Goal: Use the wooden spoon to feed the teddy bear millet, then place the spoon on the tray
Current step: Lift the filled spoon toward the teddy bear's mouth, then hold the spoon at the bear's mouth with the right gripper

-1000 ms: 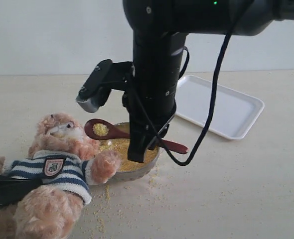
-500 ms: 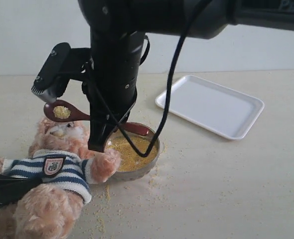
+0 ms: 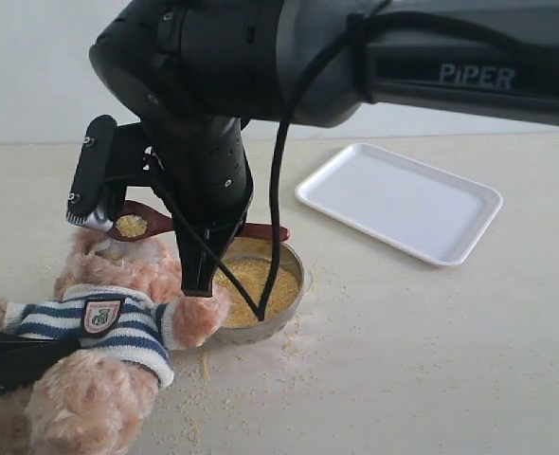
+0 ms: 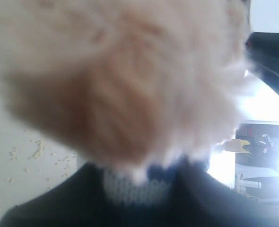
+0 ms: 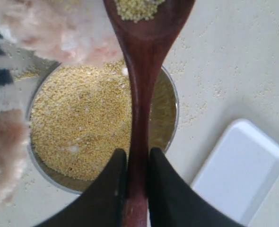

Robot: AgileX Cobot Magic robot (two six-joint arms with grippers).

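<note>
The teddy bear (image 3: 109,318) lies on its back at the left, head toward the far side. My right gripper (image 5: 135,161) is shut on the handle of the wooden spoon (image 3: 261,231). The spoon's bowl, holding some millet (image 3: 131,226), hovers just over the bear's face. More millet (image 3: 256,280) fills the steel bowl (image 3: 294,294) beside the bear's arm. The white tray (image 3: 403,199) lies bare at the right rear. My left gripper (image 4: 139,189) is shut on the bear's striped shirt and appears as a black shape (image 3: 14,365) at the lower left.
Spilled millet grains (image 3: 204,379) are scattered on the tabletop in front of and around the steel bowl. The right arm's thick black body and its cable (image 3: 279,190) hang over the bowl and hide part of the bear's head.
The right arm has swung left, carrying the loaded spoon from above the steel bowl to the bear's face. The bear and the left gripper have stayed put.
</note>
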